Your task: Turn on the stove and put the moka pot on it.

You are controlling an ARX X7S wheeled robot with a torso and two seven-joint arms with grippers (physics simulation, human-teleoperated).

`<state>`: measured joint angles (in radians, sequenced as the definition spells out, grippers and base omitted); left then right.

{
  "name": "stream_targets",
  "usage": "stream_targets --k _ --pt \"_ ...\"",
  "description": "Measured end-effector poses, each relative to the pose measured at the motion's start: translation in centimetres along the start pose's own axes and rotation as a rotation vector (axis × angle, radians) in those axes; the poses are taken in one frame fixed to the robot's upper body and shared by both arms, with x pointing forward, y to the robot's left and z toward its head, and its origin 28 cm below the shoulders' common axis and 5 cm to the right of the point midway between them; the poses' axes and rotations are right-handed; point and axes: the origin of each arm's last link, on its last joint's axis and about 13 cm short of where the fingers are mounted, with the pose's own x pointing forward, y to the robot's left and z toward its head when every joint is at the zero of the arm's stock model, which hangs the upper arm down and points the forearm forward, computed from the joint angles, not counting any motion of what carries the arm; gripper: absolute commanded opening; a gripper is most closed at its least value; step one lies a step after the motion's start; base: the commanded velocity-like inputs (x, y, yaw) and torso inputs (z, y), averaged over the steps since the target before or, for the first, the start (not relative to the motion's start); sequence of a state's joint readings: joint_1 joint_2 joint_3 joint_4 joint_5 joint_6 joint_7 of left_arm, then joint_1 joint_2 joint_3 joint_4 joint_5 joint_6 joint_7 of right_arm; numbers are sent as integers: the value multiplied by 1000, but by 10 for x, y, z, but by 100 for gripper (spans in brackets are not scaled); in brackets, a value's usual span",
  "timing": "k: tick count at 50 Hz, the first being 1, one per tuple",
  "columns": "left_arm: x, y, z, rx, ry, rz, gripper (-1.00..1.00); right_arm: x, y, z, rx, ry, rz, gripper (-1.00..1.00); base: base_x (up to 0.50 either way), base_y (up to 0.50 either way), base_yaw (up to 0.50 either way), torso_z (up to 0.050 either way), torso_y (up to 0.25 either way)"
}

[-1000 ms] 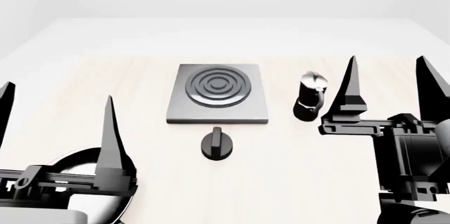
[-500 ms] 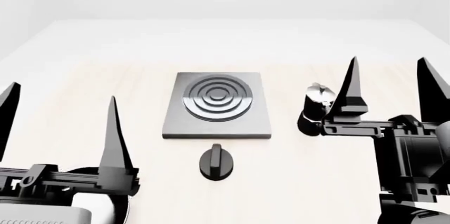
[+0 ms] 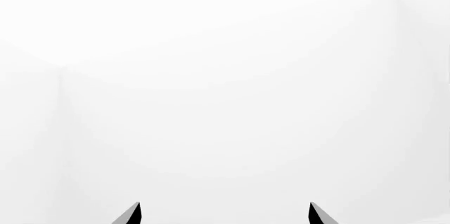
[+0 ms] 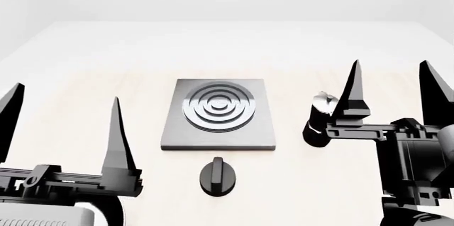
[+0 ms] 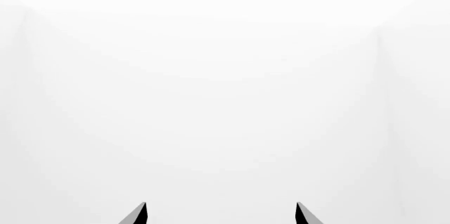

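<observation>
The stove (image 4: 177, 130) is a dark-grey square plate with silver rings, lying flat at the middle of the pale table. Its round black knob (image 4: 218, 175) sits just in front of it. To the right stands the moka pot (image 4: 318, 122), upright, black with a silver top, partly hidden behind a finger of my right gripper (image 4: 390, 62). That gripper is open and empty, raised close to the pot on its right. My left gripper (image 4: 67, 92) is open at the left, well away from the stove. The left wrist view of the left gripper (image 3: 224, 204) and the right wrist view of the right gripper (image 5: 221, 204) show only fingertips against white.
The dark rim of a black pan (image 4: 114, 212) peeks out under my left gripper at the bottom left. The pale wooden table (image 4: 71, 61) stretches back to a white wall.
The stove, knob and moka pot have slid lower in the head view and look nearer. The pan has dropped mostly out of sight. Both grippers stay open.
</observation>
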<state>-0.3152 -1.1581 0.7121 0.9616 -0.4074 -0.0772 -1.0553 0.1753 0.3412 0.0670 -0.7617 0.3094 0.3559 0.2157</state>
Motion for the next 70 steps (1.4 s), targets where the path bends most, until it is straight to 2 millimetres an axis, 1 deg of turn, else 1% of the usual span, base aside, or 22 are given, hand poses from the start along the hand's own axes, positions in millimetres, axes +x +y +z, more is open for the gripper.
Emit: stream_targets --k 15,26,38,57,70 --pt "1 -1 -1 -8 15 -8 100 -1 0 2 13 -16 10 100 0 0 0 0 0" --pt "4 1 -11 -39 94 -26 100 -1 1 4 16 -25 14 100 0 0 0 0 0" --pt "4 -2 -34 -107 243 -65 100 -1 1 7 17 -32 17 100 0 0 0 0 0" --pt "-2 -12 -73 -211 474 -155 100 0 1 7 17 -35 20 100 0 0 0 0 0" --pt "-9 -19 -91 -273 582 -210 100 0 2 7 17 -34 22 100 0 0 0 0 0"
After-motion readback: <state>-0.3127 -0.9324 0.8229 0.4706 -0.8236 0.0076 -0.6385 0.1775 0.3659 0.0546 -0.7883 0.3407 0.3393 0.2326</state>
